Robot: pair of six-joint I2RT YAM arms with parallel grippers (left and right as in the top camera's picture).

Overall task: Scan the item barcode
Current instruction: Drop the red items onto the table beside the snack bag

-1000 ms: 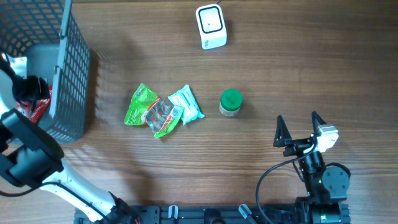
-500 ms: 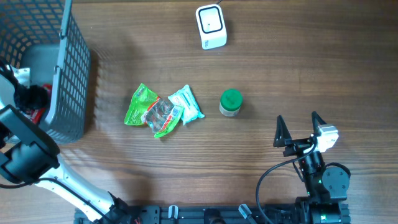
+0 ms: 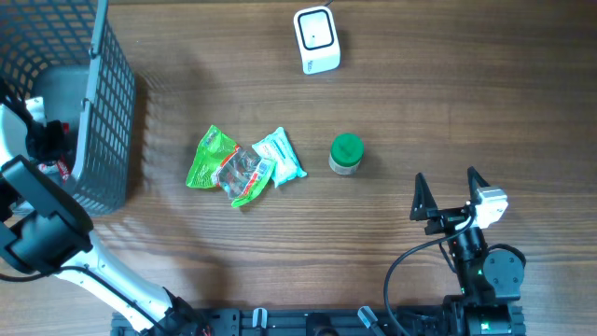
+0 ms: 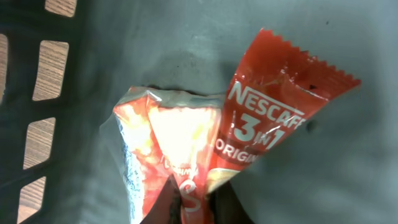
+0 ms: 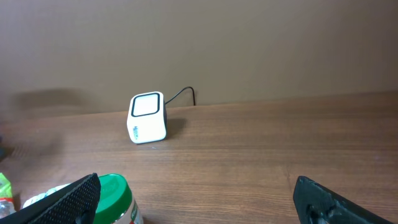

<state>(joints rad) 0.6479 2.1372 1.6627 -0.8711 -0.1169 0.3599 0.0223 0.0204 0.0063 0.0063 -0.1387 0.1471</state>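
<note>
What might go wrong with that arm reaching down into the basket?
1. The left end effector is shut where the orange packet and the red Nescafe sachet overlap, so it may lift both, or drop one.
2. The basket has high mesh walls; a dangling packet could snag on the way out.
3. The scanner sits far across the table, and no barcode shows yet, so it might face the wrong way.
</note>
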